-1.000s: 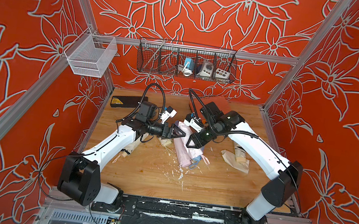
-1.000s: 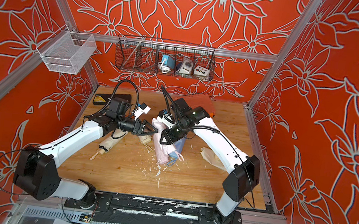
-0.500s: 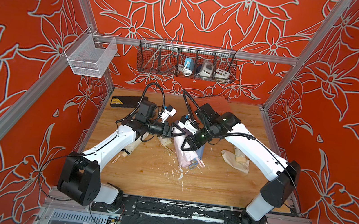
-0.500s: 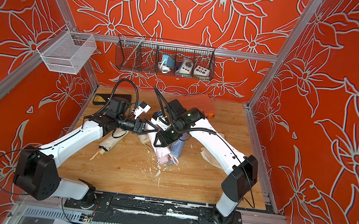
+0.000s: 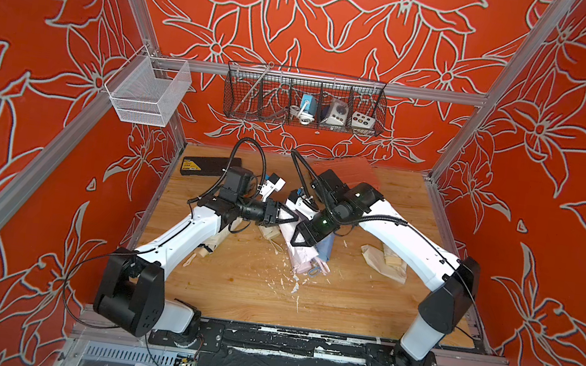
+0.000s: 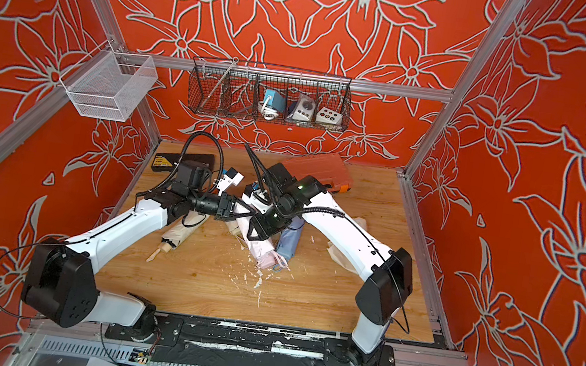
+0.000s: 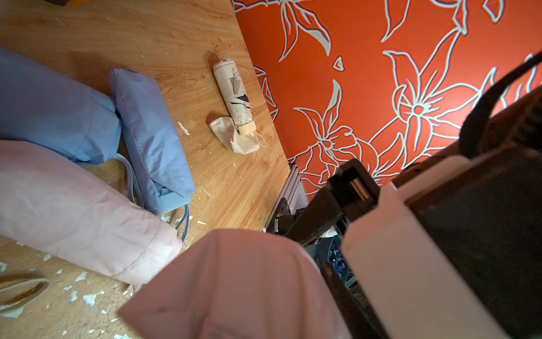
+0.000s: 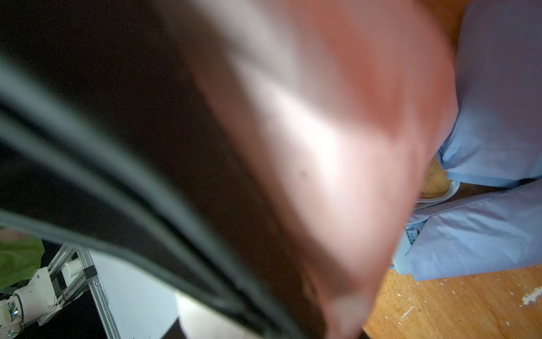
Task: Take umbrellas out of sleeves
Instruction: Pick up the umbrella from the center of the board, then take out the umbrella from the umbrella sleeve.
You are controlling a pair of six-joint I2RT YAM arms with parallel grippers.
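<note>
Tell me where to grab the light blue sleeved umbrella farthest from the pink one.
Grip the light blue sleeved umbrella at its open end, where the handle and cord poke out. It lies flat, the other blue roll tight against one side, so probably come from above, jaws across its width.

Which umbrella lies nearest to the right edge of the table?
The cream umbrella, bare and pleated, its handle on a limp cream sleeve. One pink umbrella and the blue umbrellas lie together at the middle.
</note>
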